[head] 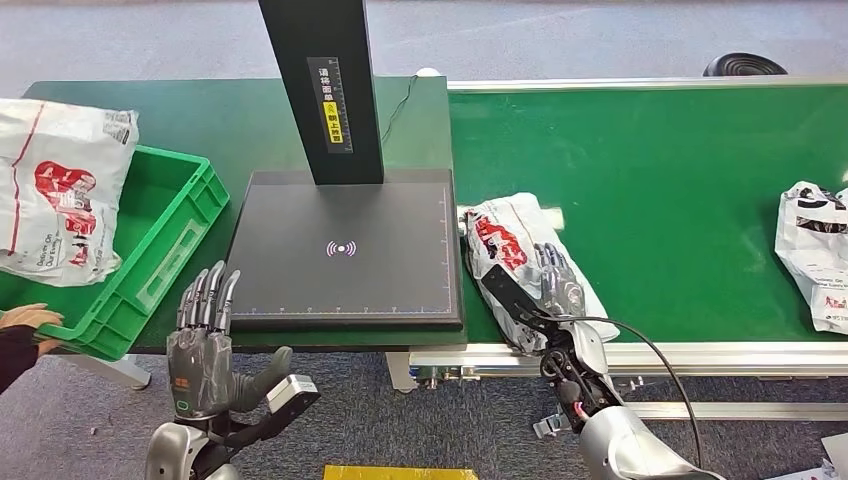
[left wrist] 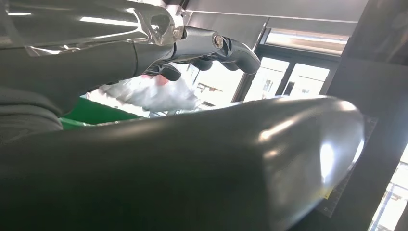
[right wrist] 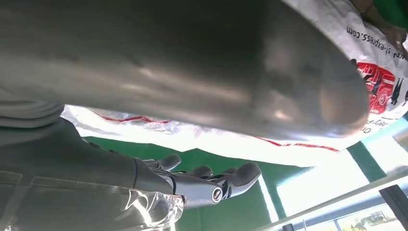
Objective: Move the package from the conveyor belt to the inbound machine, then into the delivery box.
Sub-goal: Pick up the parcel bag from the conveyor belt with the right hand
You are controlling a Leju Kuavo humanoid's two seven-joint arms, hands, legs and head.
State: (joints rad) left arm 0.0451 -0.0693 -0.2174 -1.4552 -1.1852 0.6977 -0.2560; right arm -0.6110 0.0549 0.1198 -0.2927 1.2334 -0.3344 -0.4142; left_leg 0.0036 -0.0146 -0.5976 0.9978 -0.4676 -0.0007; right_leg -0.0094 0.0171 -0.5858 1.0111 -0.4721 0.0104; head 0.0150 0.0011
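Under the right hand (head: 556, 283), dark fingers (head: 549, 272) laid flat and a little apart on top of the white-and-red package (head: 515, 250), pressing rather than pinching. Package lying on the green conveyor belt (head: 660, 200), near the belt's front edge and just beside the black scanner pad (head: 345, 250) of the inbound machine. Seen from the right wrist, thumb above the package (right wrist: 240, 139) and fingers (right wrist: 216, 185) below it in the picture, with green belt behind; whether they actually clamp the plastic cannot be told. Farther right on the belt, a second white bag (head: 815, 250), well apart. At the left, raised and upright below the counter's front edge: left hand (head: 205, 350), fingers straight and close together, thumb out, holding nothing. Black post (head: 320, 90) rising from the pad's far side. Beyond the pad's left edge, a green delivery box (head: 165, 235) with another printed bag (head: 60, 190) resting on it, and a person's hand (head: 25, 320) at its near corner.
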